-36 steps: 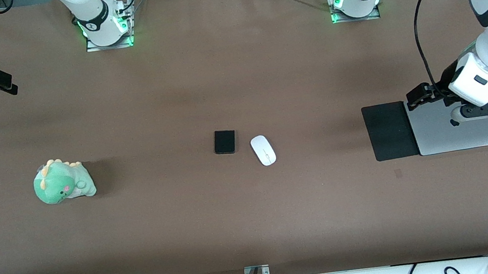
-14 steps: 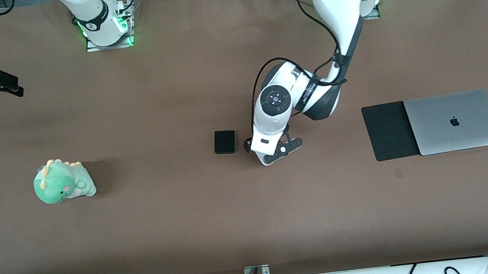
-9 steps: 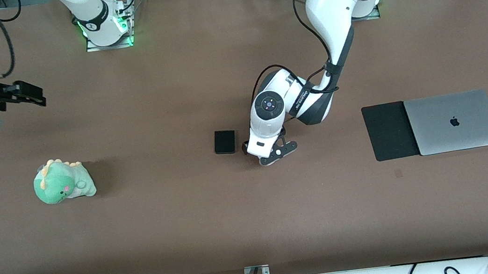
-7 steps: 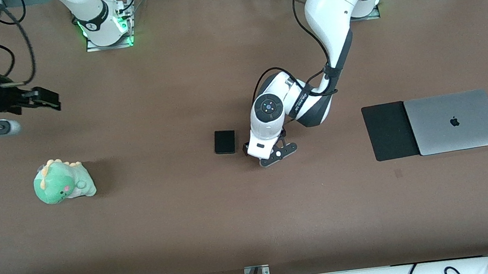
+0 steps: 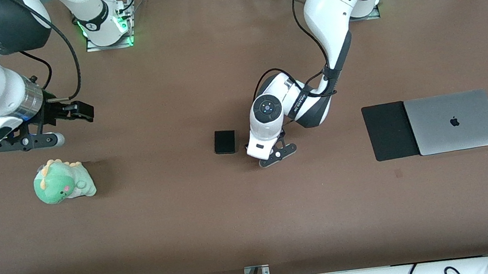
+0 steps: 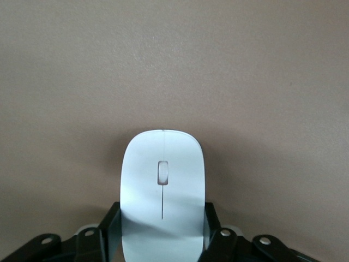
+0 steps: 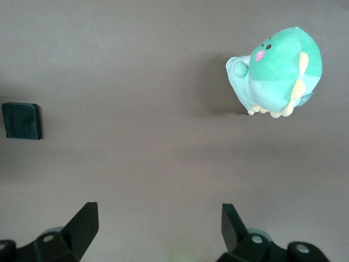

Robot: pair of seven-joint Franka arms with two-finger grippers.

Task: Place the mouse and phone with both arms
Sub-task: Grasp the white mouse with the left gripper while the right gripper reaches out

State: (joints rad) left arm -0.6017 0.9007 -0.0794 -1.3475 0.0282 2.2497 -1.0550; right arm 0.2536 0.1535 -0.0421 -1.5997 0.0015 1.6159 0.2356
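The white mouse (image 6: 162, 191) lies on the brown table between the fingers of my left gripper (image 6: 162, 229), which is shut on its sides. In the front view the left hand (image 5: 267, 150) covers the mouse. The black phone (image 5: 225, 142) lies flat on the table right beside that hand, toward the right arm's end; it also shows in the right wrist view (image 7: 22, 121). My right gripper (image 5: 82, 111) is open and empty in the air above the table near the green plush toy; its fingers (image 7: 84, 221) stand wide apart.
A green plush dinosaur (image 5: 63, 182) sits toward the right arm's end and shows in the right wrist view (image 7: 275, 76). A black mouse pad (image 5: 389, 131) and a closed grey laptop (image 5: 454, 121) lie side by side toward the left arm's end.
My left arm swung from over the laptop to the mouse and settled on it. My right arm has moved in from the table's end toward the plush toy.
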